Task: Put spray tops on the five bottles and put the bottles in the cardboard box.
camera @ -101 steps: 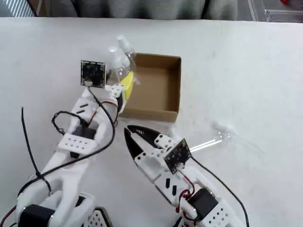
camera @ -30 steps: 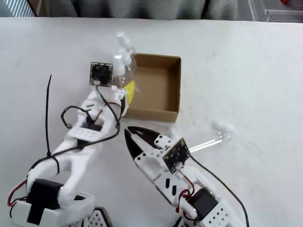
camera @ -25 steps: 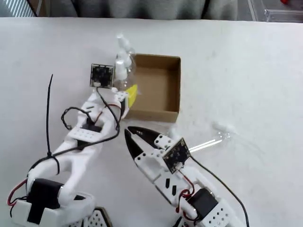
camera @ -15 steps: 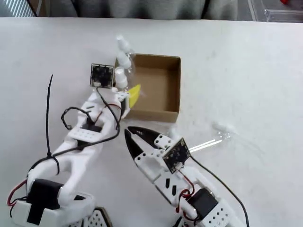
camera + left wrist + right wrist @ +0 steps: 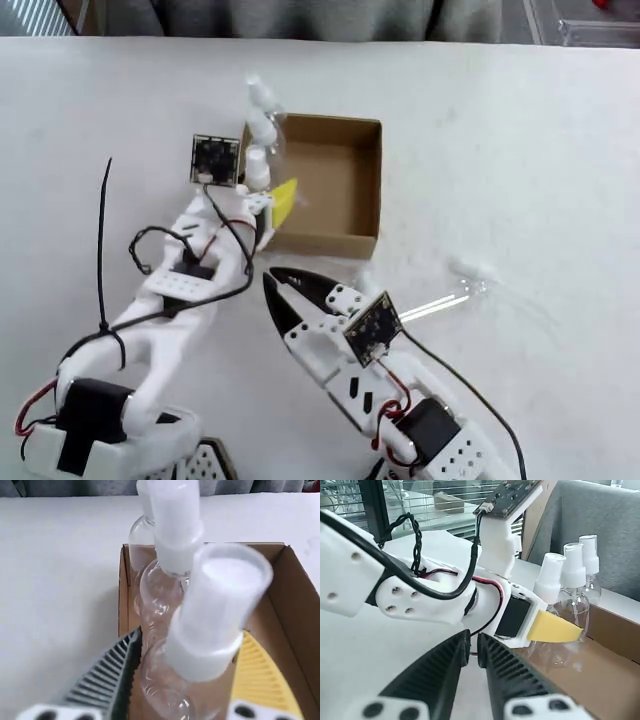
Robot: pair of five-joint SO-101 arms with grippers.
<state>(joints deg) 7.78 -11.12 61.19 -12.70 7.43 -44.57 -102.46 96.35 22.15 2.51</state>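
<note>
Clear plastic capped bottle (image 5: 161,680) stands between our left claw's (image 5: 190,636) wide jaws, upper middle of the high view; our right claw (image 5: 473,652) is pinched closed, empty.

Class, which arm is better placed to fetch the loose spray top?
Right, probably: the right claw is empty, with the spray top on its side; the left claw straddles a bottle in the cardboard box.

White table (image 5: 520,130), open cardboard box (image 5: 335,185) standing on it, loose spray top (image 5: 435,303) lying well apart from the box
</note>
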